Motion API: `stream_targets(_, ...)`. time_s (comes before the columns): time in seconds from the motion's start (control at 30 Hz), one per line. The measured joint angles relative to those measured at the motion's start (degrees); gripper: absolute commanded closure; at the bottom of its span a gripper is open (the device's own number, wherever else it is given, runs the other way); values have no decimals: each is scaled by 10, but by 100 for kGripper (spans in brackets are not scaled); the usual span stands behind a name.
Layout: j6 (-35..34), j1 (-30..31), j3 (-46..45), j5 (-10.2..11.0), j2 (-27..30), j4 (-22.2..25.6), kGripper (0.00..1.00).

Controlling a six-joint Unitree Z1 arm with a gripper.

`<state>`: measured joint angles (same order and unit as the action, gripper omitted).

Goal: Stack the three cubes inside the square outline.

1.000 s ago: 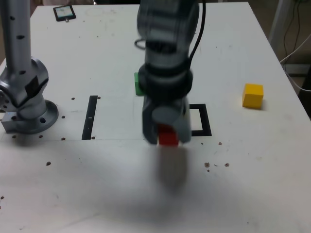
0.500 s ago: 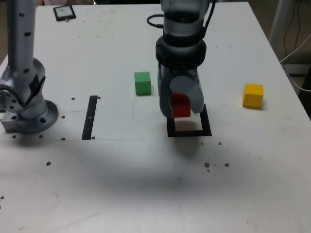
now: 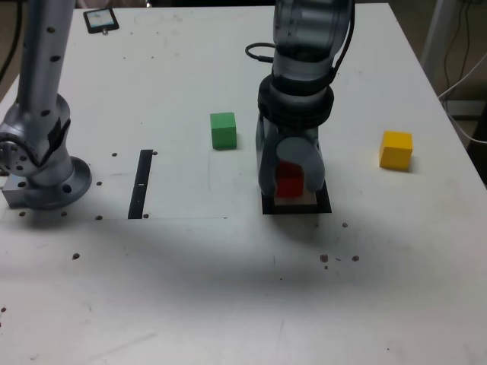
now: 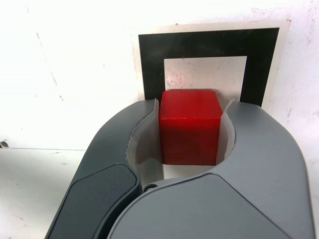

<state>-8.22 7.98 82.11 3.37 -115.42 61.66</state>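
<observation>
My gripper (image 3: 291, 182) is shut on the red cube (image 3: 290, 180), holding it low over the black square outline (image 3: 324, 199) near the table's middle. In the wrist view the red cube (image 4: 190, 127) sits clamped between both grey jaws, with the square outline (image 4: 152, 64) and its white centre directly beyond it. I cannot tell whether the cube touches the table. The green cube (image 3: 223, 130) rests on the table to the exterior view's left of the arm. The yellow cube (image 3: 396, 149) lies apart toward the exterior view's right.
A thin black strip (image 3: 141, 183) lies on the table at the exterior view's left. The arm's grey base (image 3: 38, 152) stands at the left edge. A small dark device (image 3: 100, 20) rests at the far left corner. Cables hang past the right edge.
The gripper carried the red cube from the near left of the outline over to the right and down, so it now sits low over the square outline. Green cube came back into view.
</observation>
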Motion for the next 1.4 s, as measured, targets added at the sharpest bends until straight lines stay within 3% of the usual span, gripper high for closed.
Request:
stream_targets(0.27,7,-2,2,0,-7,-2,51)
stream_targets(0.37,13,-2,4,0,-7,-2,38)
stream_targets(0.53,19,-2,4,0,-7,-4,8)
stream_targets(0.6,19,-2,4,0,-7,-4,1)
stream_targets(0.9,19,-2,5,5,-1,8,1)
stream_targets(1.07,32,-9,50,22,14,80,0)
stream_targets(1.27,87,-36,149,24,17,151,0)
stream_targets(1.4,126,-52,225,23,-10,193,0)
